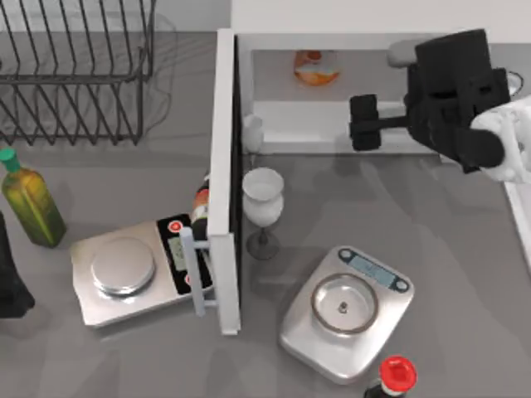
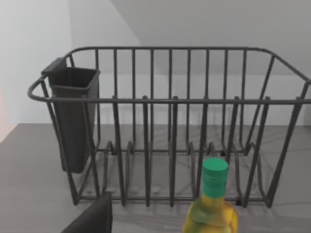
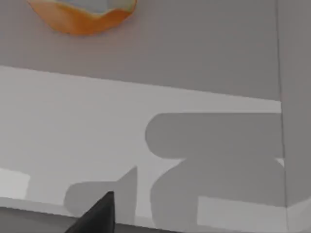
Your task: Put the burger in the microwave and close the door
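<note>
- Top view: the microwave sits at the far edge of the tabletop, right of centre, its pale cavity open toward the front.
- The burger lies on the cavity floor, deep inside near the back wall and toward the hinge side; the right wrist view shows it resting on the pale floor, apart from any finger.
- The door stands swung fully open, reaching from the microwave's left front corner toward the front edge of the tabletop, with its bar handle on the outer face near the free end.
- The right gripper hovers at the mouth of the cavity, well apart from the burger and holding nothing; I cannot tell whether its jaws are spread or together.
- The left arm is parked at the left edge of the tabletop, near an olive oil bottle and a wire dish rack.
- 2 kitchen scales, 2 wine glasses and a red-capped bottle stand near the door.
- Judgement: the burger looks placed, so closing remains. The door is probably stiff and light on its hinge; pushing its outer face near the free end seems best, while the wine glasses on the inner side could be swept over.
</note>
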Available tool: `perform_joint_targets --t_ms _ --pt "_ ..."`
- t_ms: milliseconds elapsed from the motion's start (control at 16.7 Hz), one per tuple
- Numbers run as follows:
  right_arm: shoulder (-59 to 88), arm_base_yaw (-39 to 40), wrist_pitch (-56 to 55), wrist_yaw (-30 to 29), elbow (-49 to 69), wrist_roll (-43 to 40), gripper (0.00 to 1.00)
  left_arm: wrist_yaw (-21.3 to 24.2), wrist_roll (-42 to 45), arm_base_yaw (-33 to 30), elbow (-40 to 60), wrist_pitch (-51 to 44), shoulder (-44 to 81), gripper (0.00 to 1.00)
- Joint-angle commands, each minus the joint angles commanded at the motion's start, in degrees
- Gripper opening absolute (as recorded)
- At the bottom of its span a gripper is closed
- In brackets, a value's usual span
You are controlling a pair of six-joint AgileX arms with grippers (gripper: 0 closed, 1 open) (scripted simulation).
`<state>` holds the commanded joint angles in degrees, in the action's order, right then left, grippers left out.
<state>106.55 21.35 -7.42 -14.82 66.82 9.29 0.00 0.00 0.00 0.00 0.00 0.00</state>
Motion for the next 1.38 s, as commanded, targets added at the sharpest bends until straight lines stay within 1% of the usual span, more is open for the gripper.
perform_joint_targets --t_ms 240,420,660,840,1080,1380 --pt "-25.8 -5.7 2.4 7.4 -20.6 -1.6 1.0 0.0 0.0 0.0 0.0 0.0 0.0 1.0" --pt "-47.3 -9.9 4.7 11.5 -35.7 -3.2 1.0 0.0 0.0 0.0 0.0 0.0 0.0 1.0" --pt "-74.9 -15.1 7.1 14.5 -51.8 -5.6 1.0 0.0 0.0 0.0 0.0 0.0 0.0 1.0" --pt "-90.7 -18.0 7.8 15.1 -59.7 -7.2 1.0 0.0 0.0 0.0 0.0 0.0 0.0 1.0" --pt "-103.3 -20.7 7.6 15.0 -65.5 -8.9 1.0 0.0 0.0 0.0 0.0 0.0 0.0 1.0" --pt "-106.5 -21.4 7.4 14.8 -66.8 -9.3 1.0 0.0 0.0 0.0 0.0 0.0 0.0 1.0"
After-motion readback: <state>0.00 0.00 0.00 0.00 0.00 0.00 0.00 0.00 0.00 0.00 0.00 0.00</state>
